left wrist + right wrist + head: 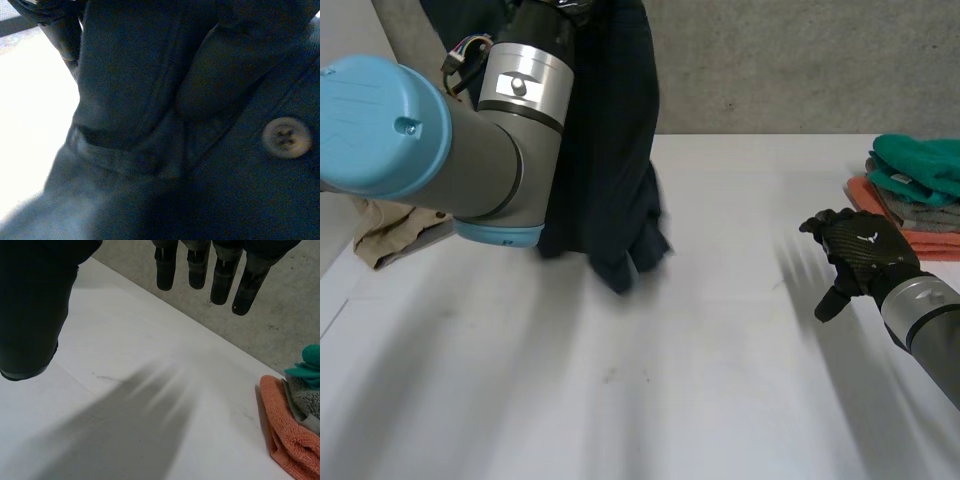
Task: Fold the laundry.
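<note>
My left robot hand (60,35) clutched the dangling dark garment (610,150); I judged the slack, empty right robot hand (865,255) should take its lower edge.

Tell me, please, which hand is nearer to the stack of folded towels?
Right. The right hand hovers open just beside the stack of folded towels; the left hand is across the table, gripping a lifted dark shirt.
</note>
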`<state>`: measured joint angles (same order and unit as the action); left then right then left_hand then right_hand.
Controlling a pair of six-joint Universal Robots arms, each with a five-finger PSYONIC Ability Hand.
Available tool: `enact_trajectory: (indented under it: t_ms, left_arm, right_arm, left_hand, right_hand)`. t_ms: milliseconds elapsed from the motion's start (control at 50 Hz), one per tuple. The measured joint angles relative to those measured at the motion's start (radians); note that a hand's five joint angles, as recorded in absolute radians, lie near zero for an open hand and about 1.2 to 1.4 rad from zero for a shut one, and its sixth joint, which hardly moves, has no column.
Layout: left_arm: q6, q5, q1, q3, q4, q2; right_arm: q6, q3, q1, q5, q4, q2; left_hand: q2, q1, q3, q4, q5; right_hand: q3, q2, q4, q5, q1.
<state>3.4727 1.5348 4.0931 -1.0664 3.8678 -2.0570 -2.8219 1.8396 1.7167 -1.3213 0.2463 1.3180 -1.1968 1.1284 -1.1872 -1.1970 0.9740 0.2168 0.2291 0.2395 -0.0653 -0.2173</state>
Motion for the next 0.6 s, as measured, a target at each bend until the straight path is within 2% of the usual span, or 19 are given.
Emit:
enact_trajectory:
  t_ms: [120, 160, 200, 220, 240, 260, 360, 460, 560, 600]
  left_arm:
    - [-0.118, -0.067, -0.08, -0.003, -0.086, -0.09]
    - [-0.146, -0.105, -0.123, -0.014, -0.15, -0.139]
    - [-0.168, -0.162, -0.168, -0.034, -0.226, -0.183]
    - [-0.176, -0.2, -0.191, -0.051, -0.27, -0.2]
    - [-0.177, -0.21, -0.196, -0.056, -0.281, -0.204]
    - [-0.184, -0.27, -0.225, -0.087, -0.342, -0.217]
    - [-0.187, -0.374, -0.263, -0.189, -0.445, -0.155]
    - [-0.186, -0.359, -0.248, -0.27, -0.463, -0.041]
    - [-0.183, -0.271, -0.192, -0.37, -0.456, 0.116]
    - [-0.181, -0.209, -0.138, -0.429, -0.452, 0.198]
  right_arm:
    - [-0.001, 0.004, -0.003, -0.003, 0.001, 0.0]
    - [0.0, 0.005, -0.005, -0.004, 0.001, -0.001]
    - [0.002, 0.005, -0.007, -0.005, 0.001, -0.001]
    - [0.004, 0.005, -0.008, -0.005, 0.001, -0.001]
    - [0.005, 0.005, -0.009, -0.005, 0.001, -0.001]
    - [0.007, 0.004, -0.01, -0.006, 0.002, -0.001]
    - [0.013, -0.004, -0.011, -0.008, 0.004, -0.002]
    - [0.015, -0.015, -0.01, -0.01, 0.004, -0.001]
    - [0.021, -0.054, -0.002, -0.01, -0.011, 0.011]
    - [0.04, -0.088, 0.002, -0.012, -0.051, 0.035]
  left_hand:
    - [0.004, -0.002, 0.003, -0.006, -0.001]
    - [0.133, -0.107, 0.126, 0.13, -0.1]
    - [0.377, -0.373, 0.354, 0.375, -0.331]
    - [0.611, -0.621, 0.561, 0.57, -0.52]
    - [0.611, -0.621, 0.561, 0.57, -0.52]
    - [0.88, -0.884, 0.855, 0.859, -0.802]
    - [0.979, -0.925, 0.961, 0.982, -0.93]
    - [0.979, -0.925, 0.961, 0.982, -0.93]
    - [0.979, -0.925, 0.961, 0.982, -0.93]
    - [0.979, -0.925, 0.961, 0.982, -0.929]
  right_hand:
    - [0.0, 0.0, 0.0, 0.0, 0.0]
    - [0.0, 0.0, 0.0, 0.0, 0.0]
    - [0.0, 0.0, 0.0, 0.0, 0.0]
    - [0.0, 0.0, 0.0, 0.0, 0.0]
    - [0.0, 0.0, 0.0, 0.0, 0.0]
    - [0.0, 0.0, 0.0, 0.0, 0.0]
    - [0.0, 0.0, 0.0, 0.0, 0.0]
    - [0.0, 0.0, 0.0, 0.0, 0.0]
    - [0.0, 0.0, 0.0, 0.0, 0.0]
    - [0.0, 0.0, 0.0, 0.0, 0.0]
